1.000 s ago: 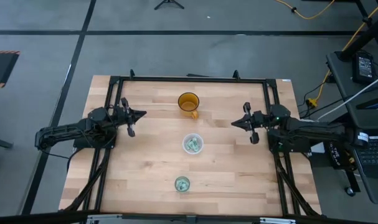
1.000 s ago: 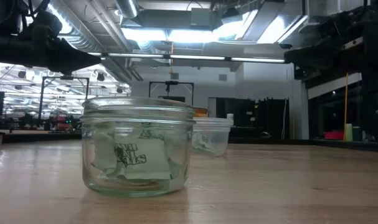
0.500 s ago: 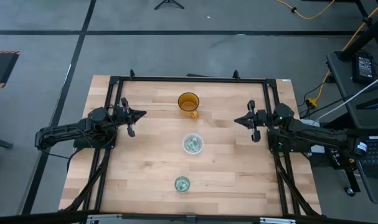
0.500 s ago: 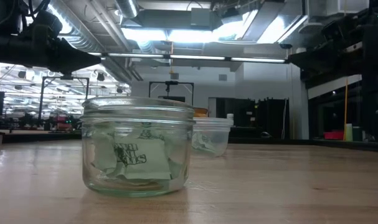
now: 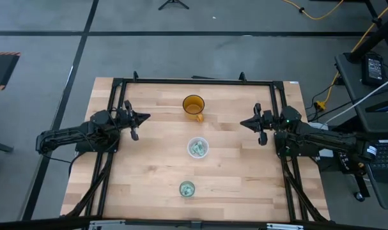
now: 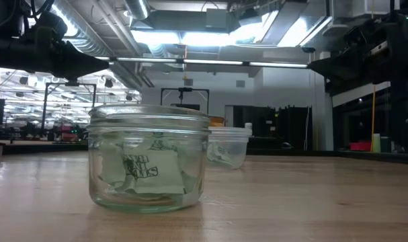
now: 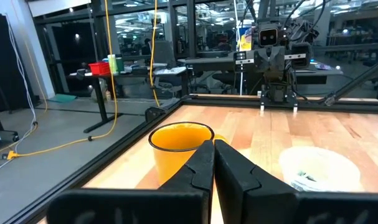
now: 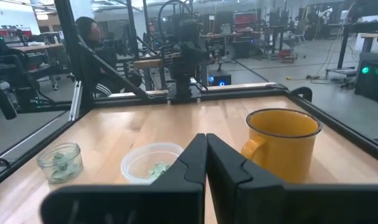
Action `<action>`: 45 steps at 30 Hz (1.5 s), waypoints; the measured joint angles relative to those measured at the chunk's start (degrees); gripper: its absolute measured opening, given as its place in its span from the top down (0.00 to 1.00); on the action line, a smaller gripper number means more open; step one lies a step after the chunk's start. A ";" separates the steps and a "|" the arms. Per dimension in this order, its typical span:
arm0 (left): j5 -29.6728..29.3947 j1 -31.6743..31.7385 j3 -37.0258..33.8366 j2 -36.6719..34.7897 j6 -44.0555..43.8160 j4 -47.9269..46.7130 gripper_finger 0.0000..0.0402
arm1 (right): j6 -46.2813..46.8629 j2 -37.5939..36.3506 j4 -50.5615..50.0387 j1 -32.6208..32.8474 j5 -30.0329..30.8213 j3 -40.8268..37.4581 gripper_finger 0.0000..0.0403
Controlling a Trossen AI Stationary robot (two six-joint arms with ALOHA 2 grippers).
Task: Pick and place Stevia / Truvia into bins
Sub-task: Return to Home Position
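Observation:
The green-and-white Stevia sachets lie inside the two bins. The wider whitish bin (image 5: 197,147) stands at the table's middle, and the smaller greenish glass jar (image 5: 187,188) stands nearer the near edge. In the low view the jar (image 6: 148,158) holds folded sachets (image 6: 143,168), and the wider bin (image 6: 227,146) stands behind it. My left gripper (image 5: 147,117) hovers shut at the table's left side, pointing right. My right gripper (image 5: 241,123) hovers shut at the right side, pointing left. Both wrist views show shut fingers (image 7: 212,163) (image 8: 205,155).
An orange translucent cup (image 5: 194,105) with a handle stands toward the far edge, between the two grippers. A black frame (image 5: 194,82) runs along the table's far and side edges. Bare wood lies around the bins. A person sits beyond the table (image 8: 89,31).
My right gripper has drawn back a little toward the table's right edge and stayed shut. The left arm, the bins and the sachets have kept still.

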 joint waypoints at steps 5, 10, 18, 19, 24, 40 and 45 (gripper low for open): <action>0.00 0.00 0.00 0.00 0.00 0.02 0.98 | 0.06 -0.01 -0.01 0.18 0.07 0.00 0.97; 0.00 0.01 0.00 0.00 0.00 0.06 0.97 | -4.74 -1.26 0.12 7.67 5.41 0.01 0.96; 0.00 0.00 0.00 0.00 0.00 0.09 0.98 | -6.96 -5.60 -5.61 20.97 13.19 0.02 0.95; 0.00 0.02 -0.01 0.00 0.00 0.07 0.98 | -5.26 -6.98 -8.17 22.55 15.38 0.02 0.95; 0.00 0.02 0.00 0.00 0.00 0.04 0.98 | -1.52 -14.39 -18.75 28.97 28.14 0.02 0.95; 0.00 0.02 0.00 0.00 0.00 0.02 0.98 | -3.02 -22.12 -26.23 33.42 26.36 0.02 0.95; 0.00 0.00 0.00 0.00 0.00 0.02 0.98 | -3.04 -22.12 -26.23 33.42 26.37 0.02 0.95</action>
